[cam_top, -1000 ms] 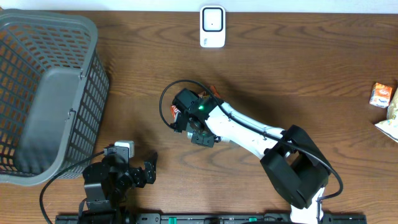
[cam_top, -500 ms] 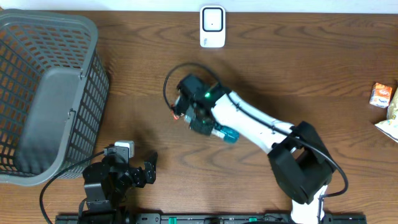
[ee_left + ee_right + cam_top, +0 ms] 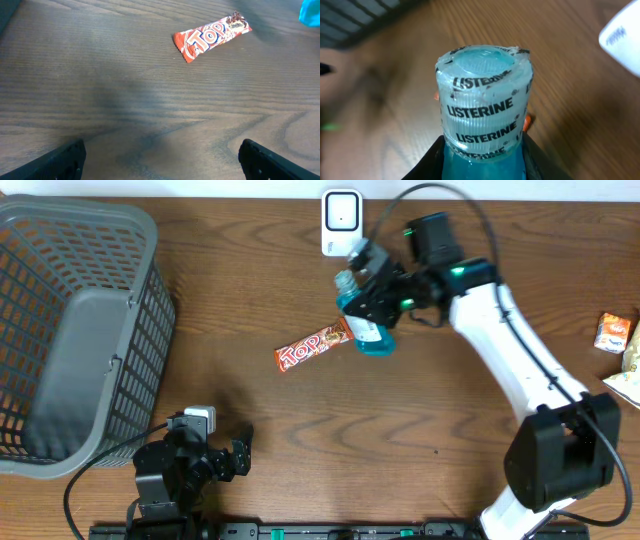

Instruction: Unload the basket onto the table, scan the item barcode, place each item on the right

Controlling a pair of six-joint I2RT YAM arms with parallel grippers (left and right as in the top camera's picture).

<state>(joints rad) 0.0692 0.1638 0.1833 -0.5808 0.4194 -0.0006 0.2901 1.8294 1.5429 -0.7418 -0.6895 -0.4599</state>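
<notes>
A grey basket [image 3: 70, 330] is occupying the left end of the table [image 3: 230, 270]. The right gripper [image 3: 482, 167] is clamping the blue Listerine bottle [image 3: 370, 335] near the white scanner [image 3: 342, 222] at the far edge. The left gripper [image 3: 162, 160] is gaping wide near the front. A Top candy bar [image 3: 315, 346] is lying just beside the bottle, and snack packets [image 3: 614, 333] are sitting far right.
</notes>
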